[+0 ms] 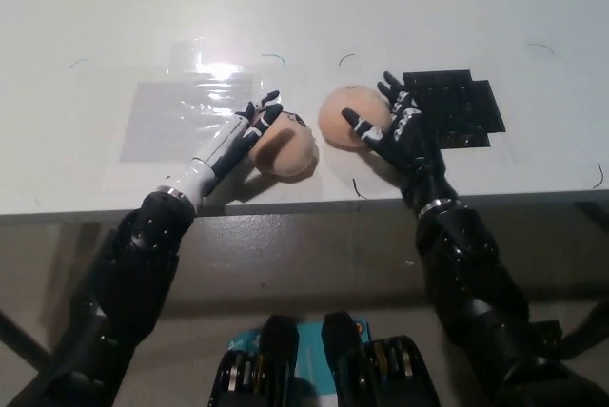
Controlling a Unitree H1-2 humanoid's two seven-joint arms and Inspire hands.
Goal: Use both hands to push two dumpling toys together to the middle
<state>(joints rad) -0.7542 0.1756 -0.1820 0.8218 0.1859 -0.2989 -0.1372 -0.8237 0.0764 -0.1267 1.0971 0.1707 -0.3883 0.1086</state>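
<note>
White left hand (245,131), fingers spread and grasping nothing, presses flat against the left dumpling (286,150) near the table's (304,8) front edge. Black right hand (395,126), likewise splayed, cups the right dumpling (344,118). The two toys sit just beside each other at mid-table, black mat (457,107) off right

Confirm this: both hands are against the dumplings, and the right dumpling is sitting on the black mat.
Not quite. In the head view the right dumpling lies on the bare white table, left of the black mat, not on it. The rest holds: the left hand is against the left dumpling, and the right hand is against the right one.
</note>
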